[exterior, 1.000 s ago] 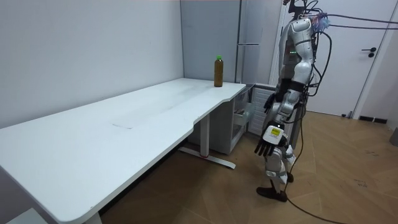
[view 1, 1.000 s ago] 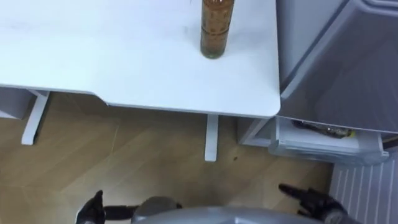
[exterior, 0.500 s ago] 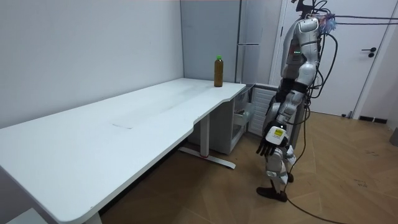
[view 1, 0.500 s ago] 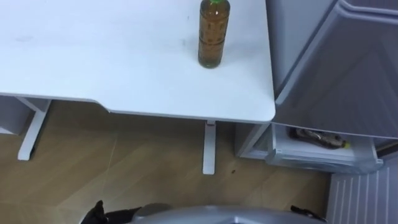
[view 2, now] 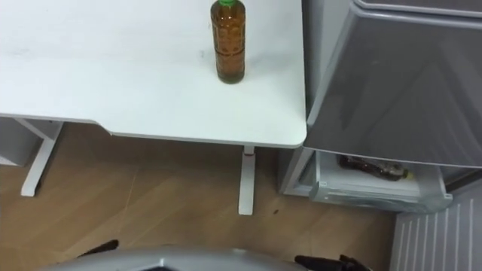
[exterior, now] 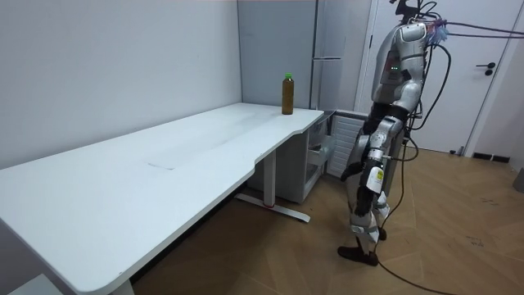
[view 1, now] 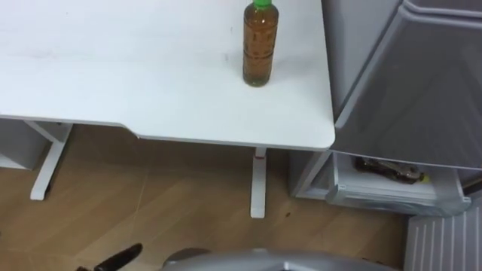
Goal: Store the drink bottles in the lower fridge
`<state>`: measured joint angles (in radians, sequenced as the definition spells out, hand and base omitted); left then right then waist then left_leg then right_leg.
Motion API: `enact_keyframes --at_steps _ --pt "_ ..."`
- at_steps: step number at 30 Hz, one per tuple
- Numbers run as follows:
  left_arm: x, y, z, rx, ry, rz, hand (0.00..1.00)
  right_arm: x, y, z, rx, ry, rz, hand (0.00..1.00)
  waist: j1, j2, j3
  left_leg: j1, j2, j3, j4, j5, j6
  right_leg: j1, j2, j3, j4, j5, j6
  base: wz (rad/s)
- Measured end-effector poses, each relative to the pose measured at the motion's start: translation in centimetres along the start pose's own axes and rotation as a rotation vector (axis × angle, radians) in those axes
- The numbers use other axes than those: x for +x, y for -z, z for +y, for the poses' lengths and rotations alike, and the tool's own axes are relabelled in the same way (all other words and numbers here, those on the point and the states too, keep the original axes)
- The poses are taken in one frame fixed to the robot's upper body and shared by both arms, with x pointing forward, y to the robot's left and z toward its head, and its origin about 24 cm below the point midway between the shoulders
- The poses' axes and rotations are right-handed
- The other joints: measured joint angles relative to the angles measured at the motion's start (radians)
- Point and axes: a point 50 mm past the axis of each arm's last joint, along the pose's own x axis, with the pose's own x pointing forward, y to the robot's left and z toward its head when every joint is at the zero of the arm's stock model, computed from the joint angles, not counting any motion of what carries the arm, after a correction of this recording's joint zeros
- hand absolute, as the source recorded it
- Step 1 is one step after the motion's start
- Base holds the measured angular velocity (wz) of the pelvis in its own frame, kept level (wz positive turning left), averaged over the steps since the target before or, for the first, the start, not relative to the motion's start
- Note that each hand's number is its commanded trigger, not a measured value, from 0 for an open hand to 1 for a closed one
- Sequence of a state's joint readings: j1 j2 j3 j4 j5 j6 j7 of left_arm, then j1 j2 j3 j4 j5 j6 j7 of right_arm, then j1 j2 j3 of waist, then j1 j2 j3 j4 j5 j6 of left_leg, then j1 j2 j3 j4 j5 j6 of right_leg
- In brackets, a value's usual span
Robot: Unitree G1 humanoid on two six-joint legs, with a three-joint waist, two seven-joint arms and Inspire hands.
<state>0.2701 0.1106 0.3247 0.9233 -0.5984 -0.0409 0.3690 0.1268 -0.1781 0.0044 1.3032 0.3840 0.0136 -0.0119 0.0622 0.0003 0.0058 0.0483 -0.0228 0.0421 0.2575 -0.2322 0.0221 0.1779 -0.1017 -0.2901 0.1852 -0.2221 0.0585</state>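
Evidently the bottle point(view 1: 260, 45) stood upright on the desk point(view 1: 151, 83) at 12 o'clock, in neither hand. The left hand point(view 1: 113, 261) hung at 7 o'clock and the right hand point(view 2: 331, 263) at 5 o'clock; their fingers were spread open. The open lower fridge drawer point(view 1: 392, 188) lay at 4 o'clock. The step called for a closer stance and a mid-body grasp that kept the bottle vertical.

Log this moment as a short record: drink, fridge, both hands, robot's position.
drink: amber bottle with green cap, upright on the white table near its right edge
fridge: lower drawer open, a dark item inside
left hand: low, fingers straight, holding nothing
right hand: low, far from the bottle
robot: stands facing the table's end and the fridge
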Motion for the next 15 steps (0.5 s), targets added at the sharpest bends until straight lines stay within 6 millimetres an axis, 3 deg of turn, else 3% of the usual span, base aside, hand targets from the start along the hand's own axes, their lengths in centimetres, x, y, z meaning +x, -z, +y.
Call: enact_keyframes --at_steps 4,8,10,15 --pt "-0.1 -3.4 1.4 -0.173 -0.182 -0.129 0.00 -0.2 0.9 -0.8 0.016 0.045 0.009 0.00 0.011 0.002 -0.0020 0.017 -0.001 -0.009 -0.008 0.000 -0.001 0.016 0.000 -0.010 -0.001 0.000 0.000 0.05" --pt "-1.6 -7.7 1.3 -0.312 -0.268 -0.317 0.00 -0.3 1.6 -1.4 -0.014 0.079 0.021 0.00 0.035 0.006 -0.0047 0.018 -0.002 -0.010 -0.013 0.001 0.000 0.014 0.000 -0.004 -0.001 0.000 0.000 0.00" --pt "-2.6 -9.6 1.1 -0.345 -0.288 -0.416 0.00 -0.3 1.5 -1.4 -0.059 0.083 0.011 0.00 0.042 0.007 -0.0066 0.022 -0.003 -0.010 -0.017 0.002 0.000 0.017 -0.001 -0.009 -0.001 0.000 0.000 0.02" --pt "-7.2 -15.9 0.0 -0.482 -0.271 -0.758 0.00 -0.4 1.6 -1.6 -0.119 0.116 -0.022 0.00 0.040 0.010 -0.0069 0.024 -0.006 -0.021 -0.018 0.002 0.000 0.025 -0.001 -0.013 -0.002 0.000 0.000 0.05"
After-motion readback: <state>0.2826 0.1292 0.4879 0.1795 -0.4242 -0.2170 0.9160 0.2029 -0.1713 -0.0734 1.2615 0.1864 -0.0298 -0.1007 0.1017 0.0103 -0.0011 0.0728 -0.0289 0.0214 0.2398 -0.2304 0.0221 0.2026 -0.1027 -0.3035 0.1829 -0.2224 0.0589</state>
